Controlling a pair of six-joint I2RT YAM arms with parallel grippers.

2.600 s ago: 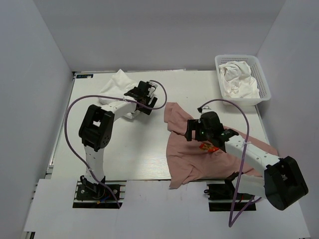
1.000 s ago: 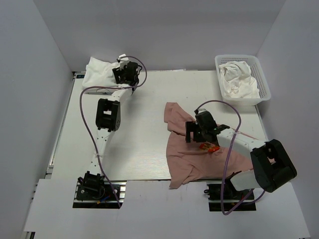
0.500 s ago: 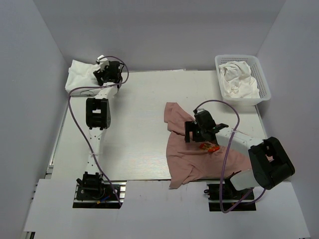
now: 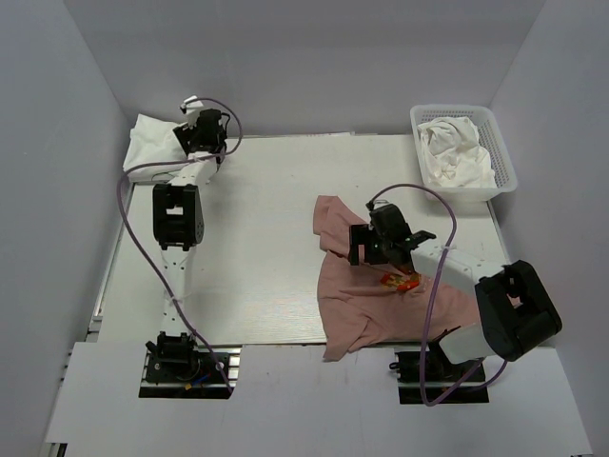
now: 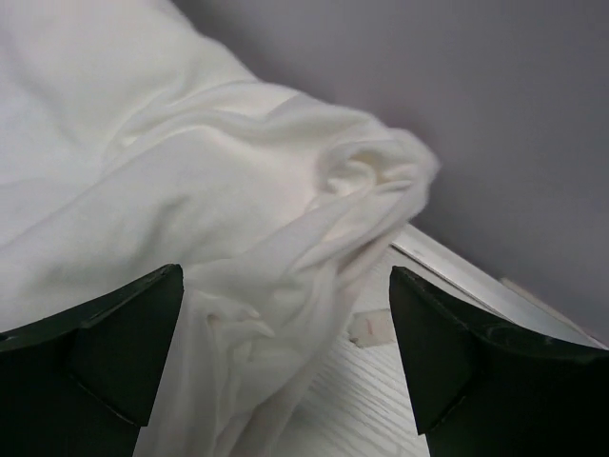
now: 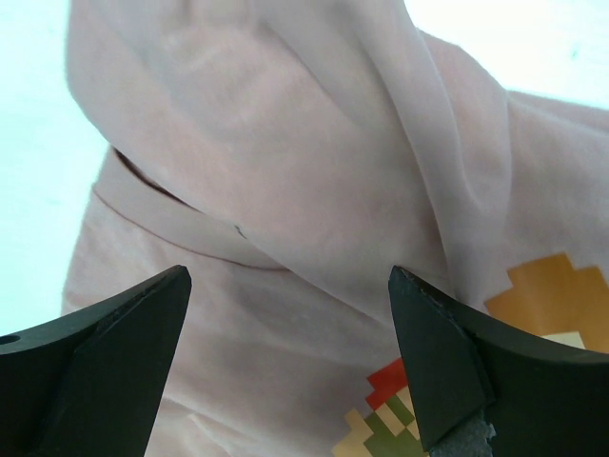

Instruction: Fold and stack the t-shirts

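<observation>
Where your left gripper [image 4: 193, 133] reaches the far left corner, its jaws stand wide apart over a crumpled white t-shirt [image 5: 181, 200], gripping nothing. Mid-table, your right gripper [image 4: 359, 246] hovers with its jaws spread just above the dusty-pink t-shirt [image 4: 347, 300], near its print [image 4: 400, 281]. More white t-shirts [image 4: 457, 152] fill the basket [image 4: 507, 173] at far right.

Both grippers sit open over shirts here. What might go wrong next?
1. The white t-shirt by the left gripper lies bunched at the far-left corner of the table, seemingly past the edge; it may slip off.
2. The pink t-shirt overhangs the near edge, and its folds under the right gripper invite a multi-layer pinch.
</observation>
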